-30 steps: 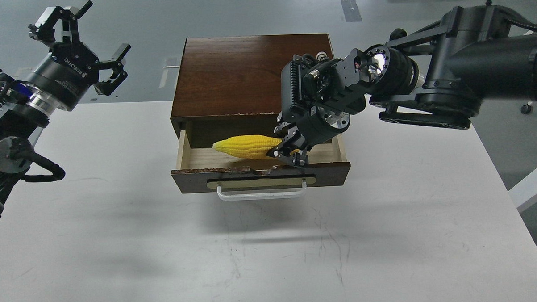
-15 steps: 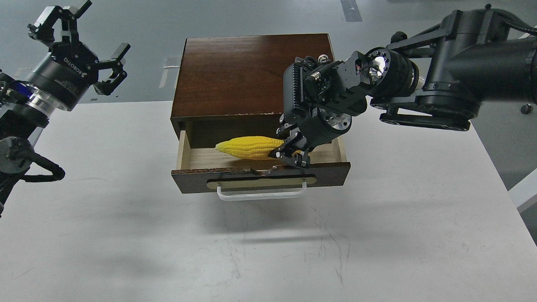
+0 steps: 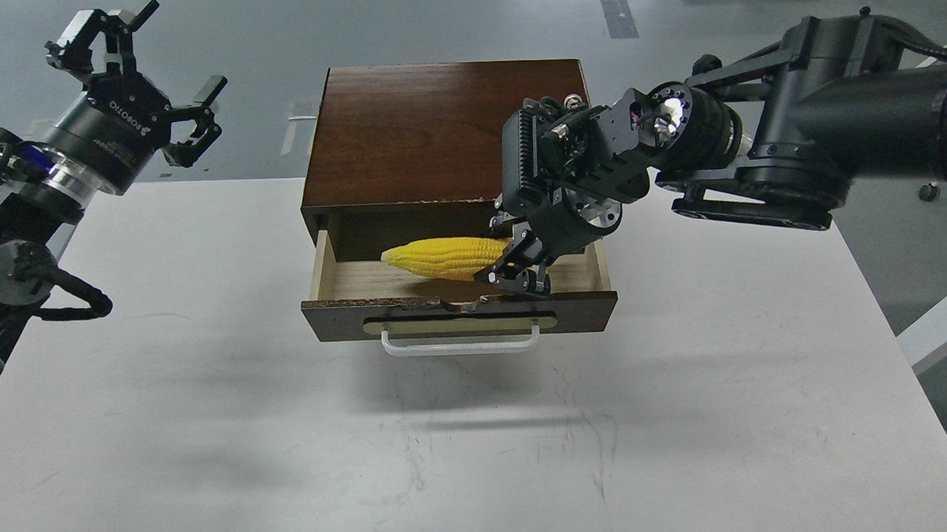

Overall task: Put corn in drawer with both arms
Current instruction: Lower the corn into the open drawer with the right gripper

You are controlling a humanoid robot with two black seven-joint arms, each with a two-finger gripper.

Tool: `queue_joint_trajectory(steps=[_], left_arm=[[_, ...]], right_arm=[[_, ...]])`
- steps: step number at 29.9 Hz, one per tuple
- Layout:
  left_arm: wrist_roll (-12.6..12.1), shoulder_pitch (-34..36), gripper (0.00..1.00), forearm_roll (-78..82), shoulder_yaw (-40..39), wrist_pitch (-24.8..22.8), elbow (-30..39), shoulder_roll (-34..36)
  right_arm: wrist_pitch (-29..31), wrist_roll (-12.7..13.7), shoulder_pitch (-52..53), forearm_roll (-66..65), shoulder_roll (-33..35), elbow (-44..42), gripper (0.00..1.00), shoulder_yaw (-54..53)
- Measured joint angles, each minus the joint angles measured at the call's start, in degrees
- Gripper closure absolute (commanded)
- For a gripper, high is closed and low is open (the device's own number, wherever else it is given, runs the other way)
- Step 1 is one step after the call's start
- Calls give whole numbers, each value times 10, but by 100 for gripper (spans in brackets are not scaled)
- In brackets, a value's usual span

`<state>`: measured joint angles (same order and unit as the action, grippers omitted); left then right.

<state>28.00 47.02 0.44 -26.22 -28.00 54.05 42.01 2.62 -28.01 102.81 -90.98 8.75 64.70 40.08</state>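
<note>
The yellow corn (image 3: 442, 258) lies lengthwise inside the open drawer (image 3: 459, 314), its pointed end to the left, over the pale plywood bottom. My right gripper (image 3: 512, 253) reaches down into the drawer from the right, and its fingers (image 3: 517, 279) are opening around the corn's thick right end. My left gripper (image 3: 132, 81) is raised far to the left of the cabinet, with its fingers spread and nothing in them. The drawer's white bar handle (image 3: 460, 347) faces me.
The dark brown cabinet (image 3: 445, 125) that holds the drawer stands at the back middle of the white table (image 3: 480, 455). The right arm's bulky wrist (image 3: 596, 167) hangs over the cabinet's right front corner. The table's right edge lies near a white frame (image 3: 944, 324).
My right gripper has shifted slightly to the right with the corn, so the corn's tip sits a little further right in the drawer. The left arm has barely moved.
</note>
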Motion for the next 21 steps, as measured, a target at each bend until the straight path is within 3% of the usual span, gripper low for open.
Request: queue_joint_trajectory(steps=[3, 8, 21], left_arm=[[0, 0, 2, 0, 0, 0, 0, 0], [0, 0, 2, 0, 0, 0, 0, 0], [0, 0, 2, 0, 0, 0, 0, 0]], right_arm=[[0, 0, 0, 1, 0, 0, 48, 0], [0, 0, 0, 3, 1, 0, 43, 0], [0, 0, 3, 5, 2, 2, 39, 0]])
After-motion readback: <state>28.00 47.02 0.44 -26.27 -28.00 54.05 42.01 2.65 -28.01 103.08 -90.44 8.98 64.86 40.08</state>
